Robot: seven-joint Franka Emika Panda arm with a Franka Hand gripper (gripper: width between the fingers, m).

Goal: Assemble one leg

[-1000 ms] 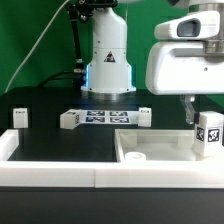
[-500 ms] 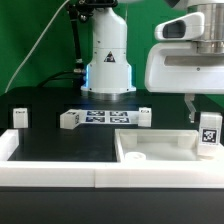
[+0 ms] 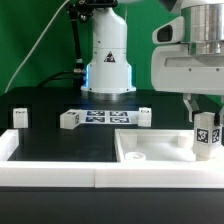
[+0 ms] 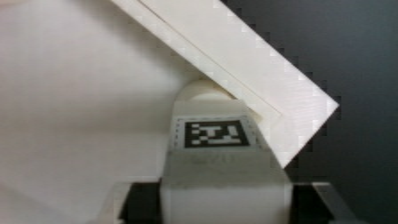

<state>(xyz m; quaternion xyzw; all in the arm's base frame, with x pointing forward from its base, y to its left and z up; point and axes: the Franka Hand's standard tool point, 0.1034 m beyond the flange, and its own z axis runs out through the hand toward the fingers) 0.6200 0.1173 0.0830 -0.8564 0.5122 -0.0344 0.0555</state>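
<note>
My gripper [image 3: 204,108] is at the exterior view's right, shut on a white leg [image 3: 205,135] with a black-and-white tag, held upright over the large flat white square part [image 3: 155,148]. In the wrist view the leg [image 4: 221,150] fills the space between my jaws, and its far end sits at the corner edge of the white square part [image 4: 107,110]. The leg's lower end is partly hidden by the part's rim.
The marker board [image 3: 104,118] lies in front of the arm's base [image 3: 108,70]. Other tagged white legs lie on the black table: one [image 3: 69,119] left of the board, one [image 3: 143,116] right of it, one [image 3: 19,118] at the far left. A white rail [image 3: 50,175] runs along the front.
The gripper with the leg has turned in place. The other parts have not moved.
</note>
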